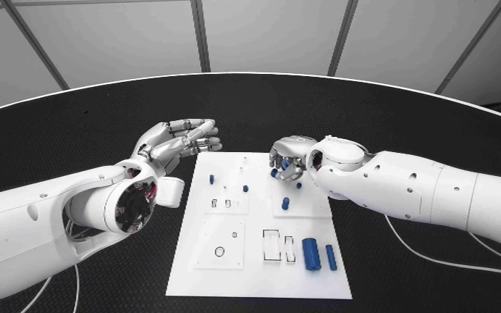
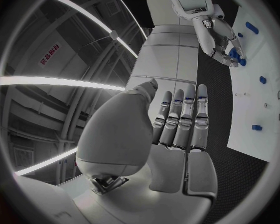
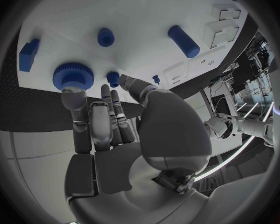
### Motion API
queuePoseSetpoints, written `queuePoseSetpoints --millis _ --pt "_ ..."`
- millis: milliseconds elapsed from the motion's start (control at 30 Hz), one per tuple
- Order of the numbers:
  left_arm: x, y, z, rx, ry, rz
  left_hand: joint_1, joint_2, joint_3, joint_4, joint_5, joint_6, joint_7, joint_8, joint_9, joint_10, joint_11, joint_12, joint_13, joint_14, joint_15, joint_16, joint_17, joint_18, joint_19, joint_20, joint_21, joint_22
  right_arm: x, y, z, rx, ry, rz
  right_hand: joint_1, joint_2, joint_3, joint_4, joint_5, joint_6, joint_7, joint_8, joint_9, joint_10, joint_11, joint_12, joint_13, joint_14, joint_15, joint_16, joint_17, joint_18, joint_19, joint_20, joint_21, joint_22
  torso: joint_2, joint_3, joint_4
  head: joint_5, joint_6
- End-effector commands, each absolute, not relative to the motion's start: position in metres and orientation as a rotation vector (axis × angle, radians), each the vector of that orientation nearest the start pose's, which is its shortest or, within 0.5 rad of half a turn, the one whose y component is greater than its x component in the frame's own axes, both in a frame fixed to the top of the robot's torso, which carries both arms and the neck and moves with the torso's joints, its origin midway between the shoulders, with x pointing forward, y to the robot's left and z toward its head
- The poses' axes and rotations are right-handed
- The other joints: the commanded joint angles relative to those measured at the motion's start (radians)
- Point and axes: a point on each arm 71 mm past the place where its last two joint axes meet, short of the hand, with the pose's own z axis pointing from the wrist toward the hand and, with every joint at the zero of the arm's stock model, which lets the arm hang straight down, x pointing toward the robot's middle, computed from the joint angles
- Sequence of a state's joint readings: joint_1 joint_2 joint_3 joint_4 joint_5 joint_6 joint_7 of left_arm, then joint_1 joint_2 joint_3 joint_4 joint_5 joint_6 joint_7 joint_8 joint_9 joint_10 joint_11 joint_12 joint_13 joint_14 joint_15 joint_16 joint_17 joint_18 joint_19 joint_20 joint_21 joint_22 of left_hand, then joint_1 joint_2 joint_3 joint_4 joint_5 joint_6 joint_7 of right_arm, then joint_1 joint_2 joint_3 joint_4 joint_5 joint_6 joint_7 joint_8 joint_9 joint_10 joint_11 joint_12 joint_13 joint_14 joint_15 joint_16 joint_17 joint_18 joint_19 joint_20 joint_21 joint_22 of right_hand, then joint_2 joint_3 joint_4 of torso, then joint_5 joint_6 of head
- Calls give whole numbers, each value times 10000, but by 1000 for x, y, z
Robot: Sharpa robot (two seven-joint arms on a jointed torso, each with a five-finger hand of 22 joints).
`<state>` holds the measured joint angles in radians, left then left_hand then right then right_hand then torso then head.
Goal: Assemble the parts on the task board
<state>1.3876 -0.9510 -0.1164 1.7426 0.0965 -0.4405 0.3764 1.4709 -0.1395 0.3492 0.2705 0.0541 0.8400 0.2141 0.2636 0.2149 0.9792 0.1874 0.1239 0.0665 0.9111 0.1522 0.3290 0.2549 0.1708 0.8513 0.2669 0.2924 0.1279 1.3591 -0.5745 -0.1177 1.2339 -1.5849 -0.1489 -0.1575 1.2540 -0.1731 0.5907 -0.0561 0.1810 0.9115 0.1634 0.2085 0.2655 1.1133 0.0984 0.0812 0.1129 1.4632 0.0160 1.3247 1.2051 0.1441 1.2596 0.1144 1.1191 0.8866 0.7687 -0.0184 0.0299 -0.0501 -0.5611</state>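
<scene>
Looks early-to-middle to me. The board point(image 1: 261, 269) sits mid-table point(image 1: 104, 124) with a few small pegs point(image 1: 211, 179) standing in it, while two cylinders point(image 1: 311, 253) lie loose near its close edge beside unfilled outlines. The right hand point(image 1: 289, 159) is over the far part, fingertips on a blue gear point(image 3: 72, 75); can't tell if it's actually gripped. The left hand point(image 1: 179, 139) hovers beside the board, fingers straight, holding nothing. Nothing blocks the loose cylinders.
</scene>
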Motion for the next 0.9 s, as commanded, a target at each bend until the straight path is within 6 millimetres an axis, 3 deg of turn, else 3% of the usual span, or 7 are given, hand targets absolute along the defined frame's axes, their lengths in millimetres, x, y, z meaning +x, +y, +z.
queuePoseSetpoints --millis 33,900 --pt "467 206 -109 -11054 13575 -15520 -26 -39 19 61 -41 38 287 -31 -12 66 35 -66 -15 -60 -21 -41 9 131 76 12 56 -12 552 -146 -153 -3910 16911 4169 -84 37 4 72 -66 103 -34 92 38 120 3 68 34 465 -27 41 9 -158 90 1 42 30 47 5 2 -15 -21" --pt "468 206 -104 -10970 13490 -15516 -32 -45 30 84 -41 -10 309 -70 -31 27 56 -133 -20 -113 -2 -81 16 126 87 13 62 -19 553 -143 -153 -3950 16901 4194 -109 73 21 179 -79 205 -55 193 136 332 -37 168 102 463 -56 165 101 -188 166 -19 180 253 129 6 8 -26 -72"
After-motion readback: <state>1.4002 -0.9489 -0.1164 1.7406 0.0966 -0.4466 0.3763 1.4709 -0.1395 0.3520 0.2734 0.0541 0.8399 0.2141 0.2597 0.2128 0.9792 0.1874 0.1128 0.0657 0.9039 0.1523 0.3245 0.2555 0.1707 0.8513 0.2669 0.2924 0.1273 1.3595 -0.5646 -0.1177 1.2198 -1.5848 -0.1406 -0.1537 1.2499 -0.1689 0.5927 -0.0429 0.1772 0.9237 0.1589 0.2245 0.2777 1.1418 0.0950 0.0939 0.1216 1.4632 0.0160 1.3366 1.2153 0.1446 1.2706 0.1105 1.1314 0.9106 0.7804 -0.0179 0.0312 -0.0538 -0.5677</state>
